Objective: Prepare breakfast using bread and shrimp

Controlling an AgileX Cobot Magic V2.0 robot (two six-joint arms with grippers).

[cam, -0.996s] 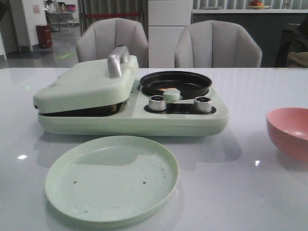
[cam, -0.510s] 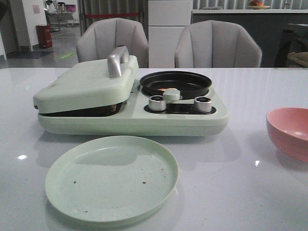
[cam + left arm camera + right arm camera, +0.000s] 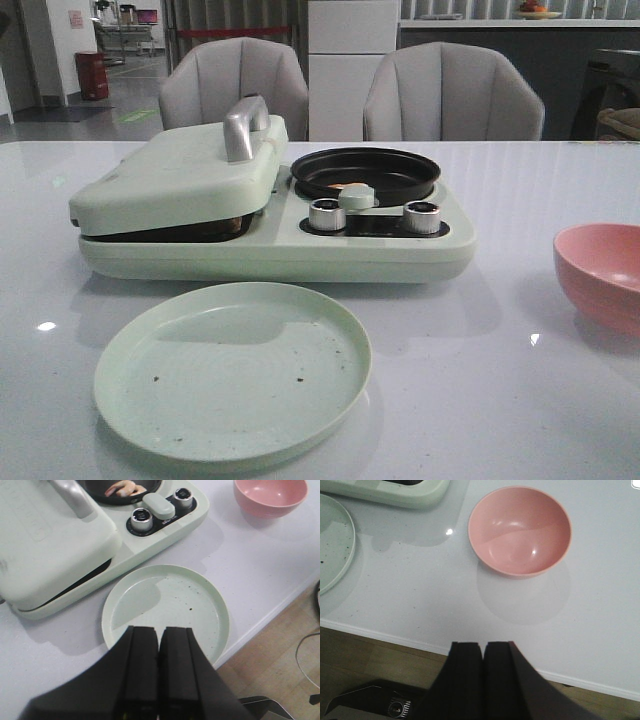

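The shrimp (image 3: 345,187) is a small orange-pink piece lying in the black round pan (image 3: 365,172) of the pale green breakfast maker (image 3: 270,250); it also shows in the left wrist view as the shrimp (image 3: 125,487). No bread is in view; the maker's hinged lid (image 3: 180,175) is down. My left gripper (image 3: 160,628) is shut and empty, hovering over the near rim of the green plate (image 3: 165,605). My right gripper (image 3: 483,644) is shut and empty over the table's front edge, short of the pink bowl (image 3: 520,527). Neither gripper shows in the front view.
The empty green plate (image 3: 232,370), with a few dark crumbs, lies in front of the maker. The pink bowl (image 3: 605,275) stands at the right edge. Two silver knobs (image 3: 326,214) face the front. The lid has a metal handle (image 3: 243,125). Two chairs stand behind the table.
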